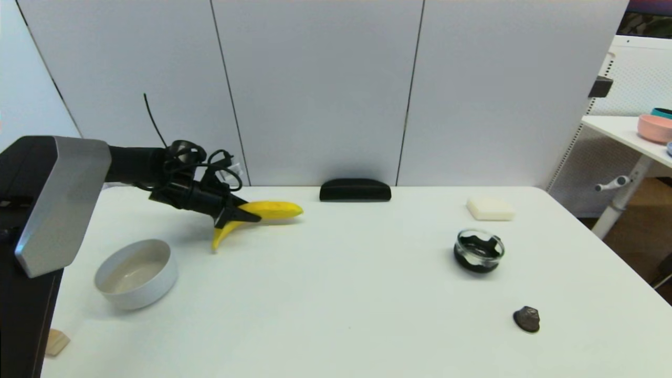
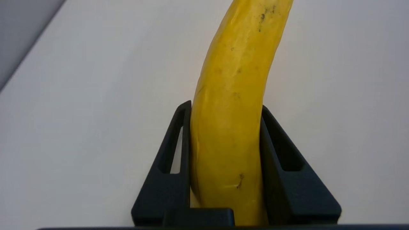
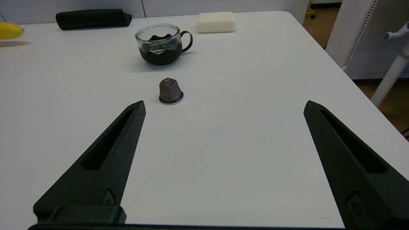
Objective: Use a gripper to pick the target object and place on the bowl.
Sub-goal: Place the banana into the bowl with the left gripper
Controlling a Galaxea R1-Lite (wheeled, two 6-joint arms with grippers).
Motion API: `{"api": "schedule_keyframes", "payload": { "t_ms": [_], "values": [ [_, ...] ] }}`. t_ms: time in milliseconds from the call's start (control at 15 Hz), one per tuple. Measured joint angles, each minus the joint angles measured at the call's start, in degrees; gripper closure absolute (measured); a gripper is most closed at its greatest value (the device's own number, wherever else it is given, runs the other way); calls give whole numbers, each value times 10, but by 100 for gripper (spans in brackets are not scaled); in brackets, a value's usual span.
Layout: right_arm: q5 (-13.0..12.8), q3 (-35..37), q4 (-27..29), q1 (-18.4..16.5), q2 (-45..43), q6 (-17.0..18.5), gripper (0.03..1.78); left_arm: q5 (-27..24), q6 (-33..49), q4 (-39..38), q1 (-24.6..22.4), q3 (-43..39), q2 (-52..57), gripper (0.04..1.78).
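My left gripper (image 1: 247, 216) is shut on the yellow banana (image 1: 275, 210) near its middle, at the back left of the table. The banana's stem end hangs down toward the table and its other end points right. In the left wrist view the banana (image 2: 230, 105) fills the gap between the two black fingers (image 2: 174, 153). The white bowl (image 1: 137, 273) stands in front of and to the left of the gripper, with nothing in it. My right gripper (image 3: 223, 107) is open and holds nothing, low over the table's right front; it is out of the head view.
A glass cup (image 1: 478, 251) with a dark inside and a small grey capsule (image 1: 527, 318) stand on the right. A white block (image 1: 490, 208) and a black case (image 1: 355, 190) lie at the back. A wooden cube (image 1: 55, 342) sits at the front left edge.
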State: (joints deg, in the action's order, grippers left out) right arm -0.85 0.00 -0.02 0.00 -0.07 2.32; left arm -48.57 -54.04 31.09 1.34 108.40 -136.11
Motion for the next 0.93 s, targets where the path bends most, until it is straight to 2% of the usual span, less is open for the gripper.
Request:
{"api": "schedule_keyframes", "payload": {
  "t_ms": [200,533,933],
  "values": [
    [0,0,0,0,0,0,10,3,2,15,-6,0,33,120],
    [0,0,0,0,0,0,10,17,-10,97,-37,-6,143,120],
    [0,0,0,0,0,0,10,39,-72,165,-149,-94,294,120]
  ]
}}
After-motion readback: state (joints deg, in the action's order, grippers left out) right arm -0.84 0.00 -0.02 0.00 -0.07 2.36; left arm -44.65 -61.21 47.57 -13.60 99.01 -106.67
